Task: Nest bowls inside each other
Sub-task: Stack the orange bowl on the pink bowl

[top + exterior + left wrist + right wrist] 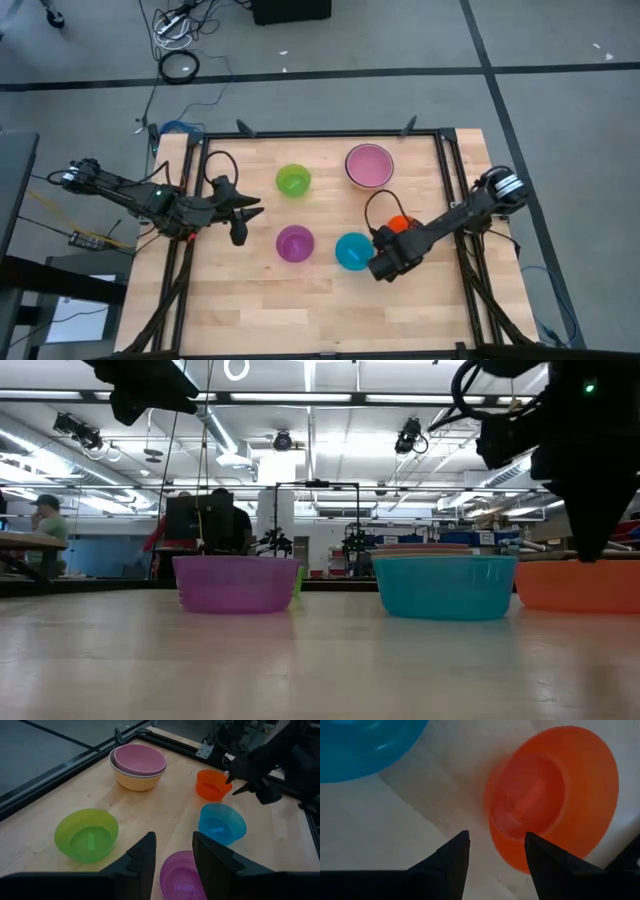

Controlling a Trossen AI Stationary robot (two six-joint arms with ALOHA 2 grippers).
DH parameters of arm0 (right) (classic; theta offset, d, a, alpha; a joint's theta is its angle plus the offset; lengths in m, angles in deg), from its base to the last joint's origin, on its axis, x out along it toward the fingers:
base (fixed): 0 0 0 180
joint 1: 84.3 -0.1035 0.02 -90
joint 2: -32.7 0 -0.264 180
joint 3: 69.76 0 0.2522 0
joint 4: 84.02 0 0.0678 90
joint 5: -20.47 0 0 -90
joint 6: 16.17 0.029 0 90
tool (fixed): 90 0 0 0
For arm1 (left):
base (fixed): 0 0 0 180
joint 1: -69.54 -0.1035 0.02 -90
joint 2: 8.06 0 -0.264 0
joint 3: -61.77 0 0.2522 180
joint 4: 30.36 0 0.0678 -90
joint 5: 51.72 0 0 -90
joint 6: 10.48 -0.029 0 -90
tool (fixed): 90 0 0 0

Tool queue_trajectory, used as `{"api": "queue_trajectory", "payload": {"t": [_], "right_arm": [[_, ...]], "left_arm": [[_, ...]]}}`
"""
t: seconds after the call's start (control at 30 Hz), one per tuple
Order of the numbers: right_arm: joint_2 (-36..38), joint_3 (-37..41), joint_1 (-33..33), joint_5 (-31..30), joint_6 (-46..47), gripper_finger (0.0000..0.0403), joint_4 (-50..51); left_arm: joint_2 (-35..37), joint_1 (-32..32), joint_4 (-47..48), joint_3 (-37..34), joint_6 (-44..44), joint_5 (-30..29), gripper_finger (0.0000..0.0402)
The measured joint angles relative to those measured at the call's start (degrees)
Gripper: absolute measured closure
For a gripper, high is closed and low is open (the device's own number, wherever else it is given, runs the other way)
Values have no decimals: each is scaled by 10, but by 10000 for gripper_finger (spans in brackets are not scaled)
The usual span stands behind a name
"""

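— Where are you?

— My right gripper point(492, 851) hangs with jaws spread over the red-orange bowl point(555, 795), just beside the blue bowl point(352, 250).

— The risk?

— One finger may catch the rim and flip or shove it. My left gripper point(172, 851) waits, spread, high over the table's left side.

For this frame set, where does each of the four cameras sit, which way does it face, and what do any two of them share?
High: overhead, straight down on the table, both arms visible.
Low: table height, level past the purple bowl and blue bowl into the room; arms hang from above.
Left wrist: looks past the open left gripper over all bowls, right arm beyond.
Right wrist: looks down past the open right gripper at the red-orange bowl.
Shared: both wrist views show the blue and red-orange bowls.
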Motion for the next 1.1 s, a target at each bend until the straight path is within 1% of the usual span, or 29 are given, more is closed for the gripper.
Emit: {"api": "queue_trajectory", "payload": {"t": [0.27, 0.43, 0.5, 0.57, 0.7, 0.73, 0.77, 0.9, 1.03, 1.1], "right_arm": [[-38, 10, 13, -24, -15, 229, -19], [-50, 39, 33, -17, -26, 244, -72], [-49, 45, 37, -17, -26, 257, -81], [-44, 45, 41, -18, -29, 283, -71], [-34, 45, 44, -1, -43, 368, -62], [-29, 45, 43, 3, -47, 385, -61], [-23, 45, 43, 5, -49, 393, -60], [6, 40, 42, 0, -41, 399, -16], [47, 5, 48, -52, -35, 401, 69], [68, -18, 62, -90, -35, 402, 93]], "left_arm": [[0, 0, 0, 0, 0, 0, 264], [0, 0, 0, 0, 0, 0, 264], [0, 0, -1, 0, 0, 0, 264], [0, 0, -1, 0, 0, 0, 264], [0, 0, -1, 0, 0, 0, 264], [0, 0, -1, 0, 0, 0, 264], [0, 0, -1, 0, 0, 0, 264], [0, 0, -2, 0, 0, 0, 264], [0, 0, -3, 0, 0, 0, 264], [0, 0, -3, 0, 1, 0, 264]]}}
